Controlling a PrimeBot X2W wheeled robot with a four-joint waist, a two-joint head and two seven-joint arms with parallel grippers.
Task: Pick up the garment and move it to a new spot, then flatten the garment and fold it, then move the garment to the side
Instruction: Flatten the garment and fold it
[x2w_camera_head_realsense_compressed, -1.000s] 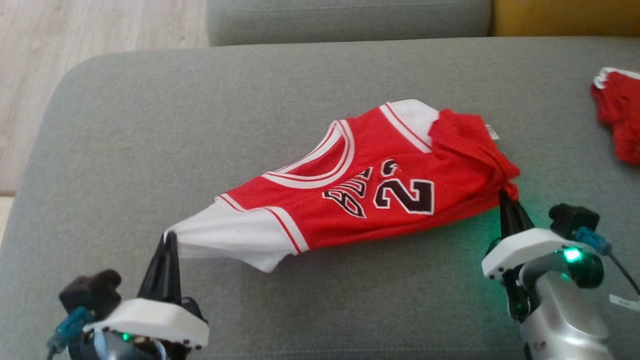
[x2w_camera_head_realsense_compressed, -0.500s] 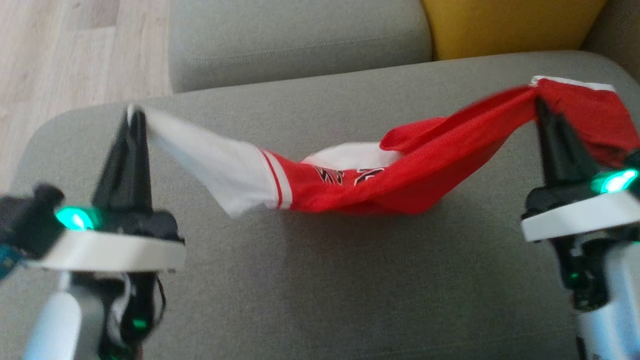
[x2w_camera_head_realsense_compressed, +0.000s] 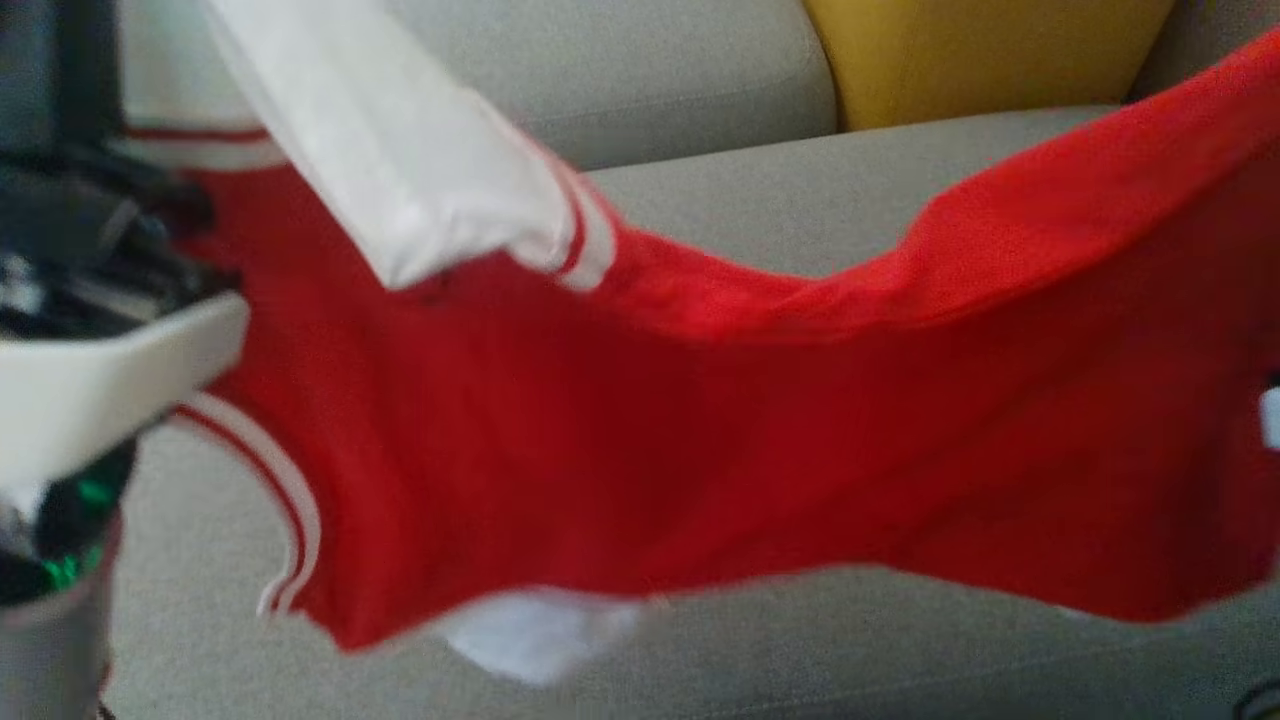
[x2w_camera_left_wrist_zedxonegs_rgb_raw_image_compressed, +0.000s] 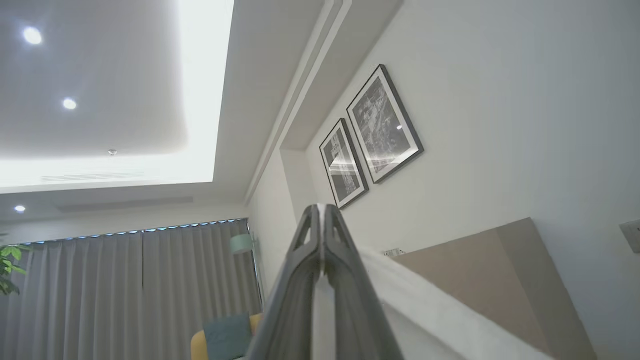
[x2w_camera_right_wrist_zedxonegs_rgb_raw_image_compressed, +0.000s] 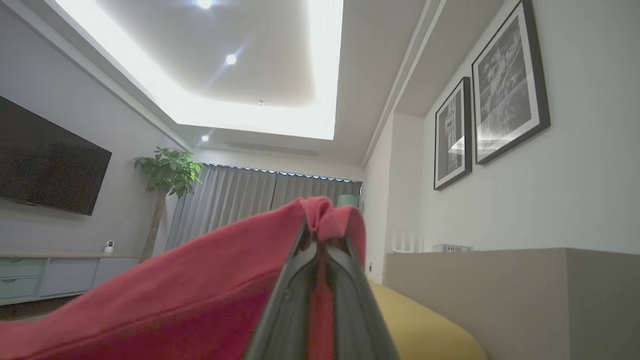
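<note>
The garment (x2w_camera_head_realsense_compressed: 700, 450), a red jersey with white sleeves and trim, hangs stretched in the air close to the head camera, above the grey sofa seat (x2w_camera_head_realsense_compressed: 800, 200). My left gripper (x2w_camera_left_wrist_zedxonegs_rgb_raw_image_compressed: 322, 212) is shut on the white cloth (x2w_camera_left_wrist_zedxonegs_rgb_raw_image_compressed: 450, 325), fingers pointing up toward the ceiling. My right gripper (x2w_camera_right_wrist_zedxonegs_rgb_raw_image_compressed: 320, 235) is shut on a bunched red part of the garment (x2w_camera_right_wrist_zedxonegs_rgb_raw_image_compressed: 175, 290), also pointing up. In the head view, the left arm's white wrist housing (x2w_camera_head_realsense_compressed: 100, 380) shows at the left edge.
A yellow cushion (x2w_camera_head_realsense_compressed: 980, 55) leans at the sofa's back right. A grey back cushion (x2w_camera_head_realsense_compressed: 620, 80) lies behind the seat. The wrist views show a wall with two framed pictures (x2w_camera_right_wrist_zedxonegs_rgb_raw_image_compressed: 505, 85), curtains (x2w_camera_left_wrist_zedxonegs_rgb_raw_image_compressed: 125, 290) and a potted plant (x2w_camera_right_wrist_zedxonegs_rgb_raw_image_compressed: 167, 172).
Both grippers rose with the garment, lifting it off the sofa seat until it hangs spread near the head camera. The head camera also shifted.
</note>
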